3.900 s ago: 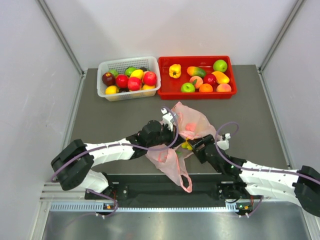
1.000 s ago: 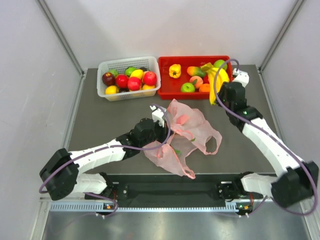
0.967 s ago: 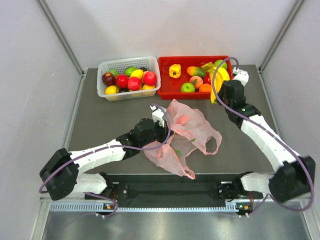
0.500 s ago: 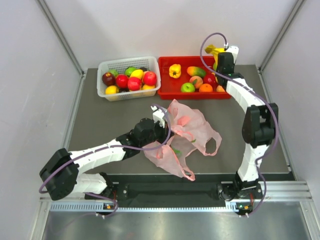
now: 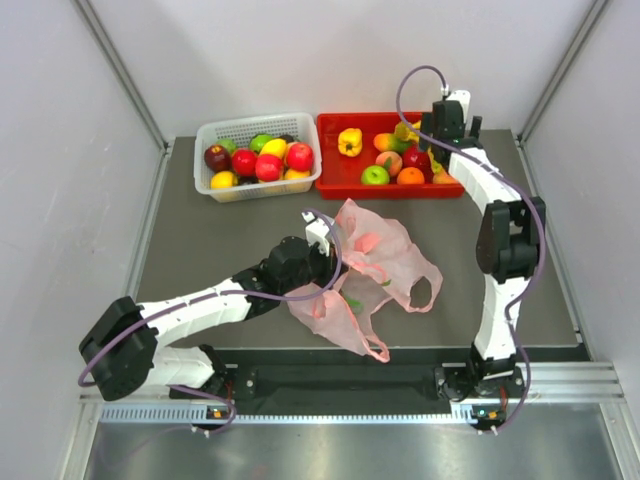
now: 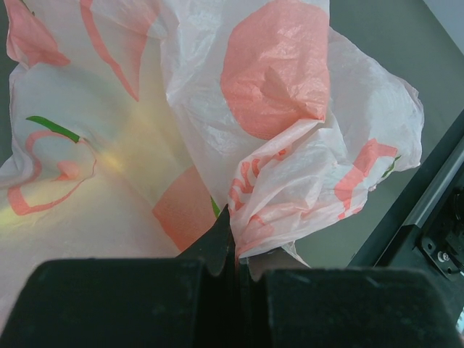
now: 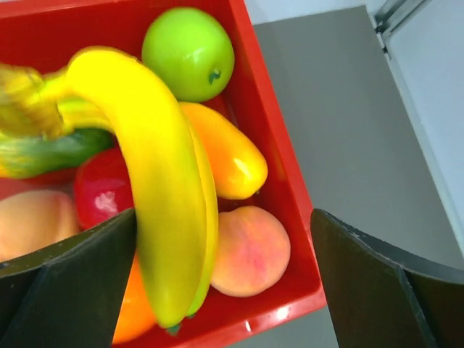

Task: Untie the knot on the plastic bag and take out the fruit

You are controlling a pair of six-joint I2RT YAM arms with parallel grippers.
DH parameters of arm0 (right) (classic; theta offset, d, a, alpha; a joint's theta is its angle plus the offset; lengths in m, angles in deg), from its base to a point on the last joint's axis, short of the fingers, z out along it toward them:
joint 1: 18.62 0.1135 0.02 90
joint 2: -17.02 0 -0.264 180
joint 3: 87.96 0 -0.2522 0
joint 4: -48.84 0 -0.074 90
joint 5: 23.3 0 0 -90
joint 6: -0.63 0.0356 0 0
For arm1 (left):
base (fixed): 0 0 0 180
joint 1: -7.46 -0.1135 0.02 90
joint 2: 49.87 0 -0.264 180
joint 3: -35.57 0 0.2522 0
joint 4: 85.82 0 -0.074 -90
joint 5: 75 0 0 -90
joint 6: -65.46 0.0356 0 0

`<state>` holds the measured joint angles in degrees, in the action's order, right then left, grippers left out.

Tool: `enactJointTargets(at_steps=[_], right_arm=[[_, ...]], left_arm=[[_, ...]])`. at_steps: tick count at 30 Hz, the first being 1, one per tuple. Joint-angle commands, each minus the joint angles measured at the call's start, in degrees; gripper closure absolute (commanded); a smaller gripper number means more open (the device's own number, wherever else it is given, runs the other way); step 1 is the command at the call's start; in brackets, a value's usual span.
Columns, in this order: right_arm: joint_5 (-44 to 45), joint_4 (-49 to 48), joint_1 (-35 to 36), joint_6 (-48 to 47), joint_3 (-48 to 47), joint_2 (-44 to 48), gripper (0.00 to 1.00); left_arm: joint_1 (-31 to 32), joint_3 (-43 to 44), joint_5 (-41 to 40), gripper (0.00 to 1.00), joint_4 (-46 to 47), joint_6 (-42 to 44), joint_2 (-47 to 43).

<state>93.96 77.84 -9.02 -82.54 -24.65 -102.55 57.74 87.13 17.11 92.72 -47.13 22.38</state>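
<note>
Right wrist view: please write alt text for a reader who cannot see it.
A yellow banana bunch lies across other fruit in a red tray, between the wide-open dark fingers of the right hand. Beside it sit a green apple, an orange fruit, a peach and a red fruit.

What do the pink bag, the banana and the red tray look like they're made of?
The plastic bag looks like thin translucent film: light glows through it and it creases sharply. The banana is probably moulded plastic or foam, smooth with a soft sheen. The red tray seems rigid glossy plastic, with highlights along its rim.
</note>
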Motion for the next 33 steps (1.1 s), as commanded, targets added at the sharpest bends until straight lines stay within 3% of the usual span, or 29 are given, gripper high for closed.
enactJointTargets(at_steps=[1,3,11,15,19,24,27,30,33], right_arm=[[-0.98,1.09,-0.29,0.2,-1.92,8.72,0.0],[-1.95,1.98,-0.03,0.99,-0.35,12.41,0.0],[-13.89,7.59,6.9,6.61,26.71,45.45,0.0],[-17.94,10.14,16.11,9.86,40.93,60.56,0.0],[-26.1,10.68,23.87,16.17,49.39,75.75,0.0],[-35.7,9.37,34.48,22.6,58.62,85.8,0.01],[-33.95,7.09,40.81,26.56,63.18,88.27,0.08],[-33.33,1.82,46.09,29.64,67.58,86.89,0.23],[-30.88,-2.93,50.41,32.09,69.97,81.98,0.43]], left_arm=[[-0.18,2.19,0.26,1.0,0.71,0.18,-1.5],[-0.18,2.54,0.79,1.0,0.45,0.26,-1.5],[-0.18,3.68,-0.35,1.0,-4.1,1.49,-2.99],[-0.1,4.3,-1.32,1.0,-6.92,1.93,-4.57],[-0.1,5.0,-1.58,1.0,-9.21,1.85,-5.19],[-0.1,5.61,-1.67,1.0,-9.66,1.15,-4.66],[-0.1,6.49,-1.58,1.0,-9.48,0.62,-3.87],[-0.1,7.72,-1.23,1.0,-9.48,0.27,-2.91],[-0.1,8.87,-0.53,1.0,-9.31,-0.26,-1.85]])
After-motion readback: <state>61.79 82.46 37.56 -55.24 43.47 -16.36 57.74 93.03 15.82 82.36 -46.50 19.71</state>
